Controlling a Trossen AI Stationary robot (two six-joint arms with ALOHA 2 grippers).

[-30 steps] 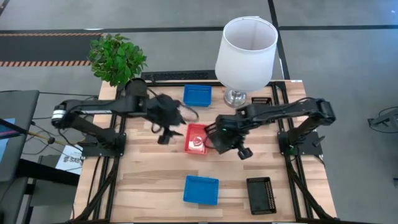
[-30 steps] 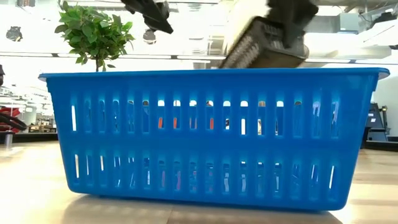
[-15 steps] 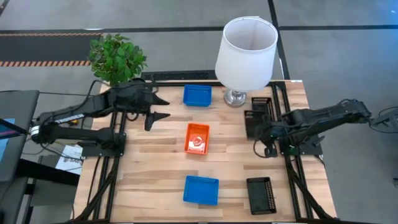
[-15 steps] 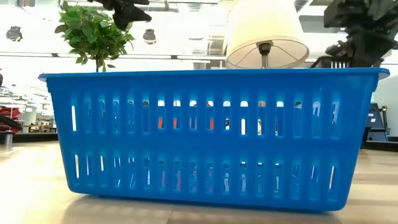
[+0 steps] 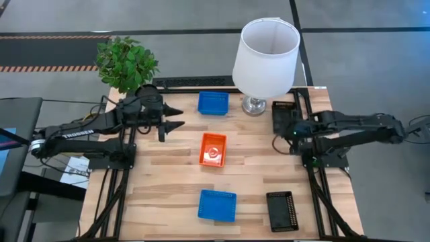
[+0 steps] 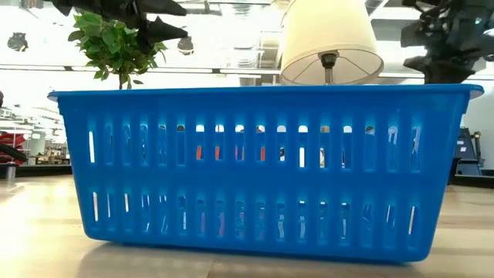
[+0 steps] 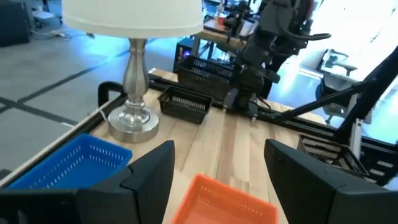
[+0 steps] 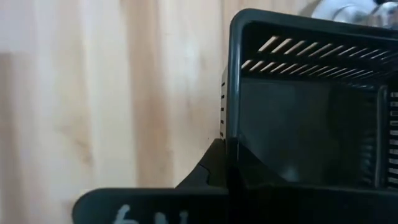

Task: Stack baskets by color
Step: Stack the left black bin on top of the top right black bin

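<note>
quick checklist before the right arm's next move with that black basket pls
1. Right claw shut on the black basket wall: ok, the rim sits pinched in the right wrist view.
2. Another black basket beside the lamp to stack onto: ok.
3. Lamp close to that spot: not ok, little room there.
4. Left claw open and off to the left side: ok.
5. Red-orange basket out of the path: ok, at table centre.
6. Held basket level: cannot tell.
</note>
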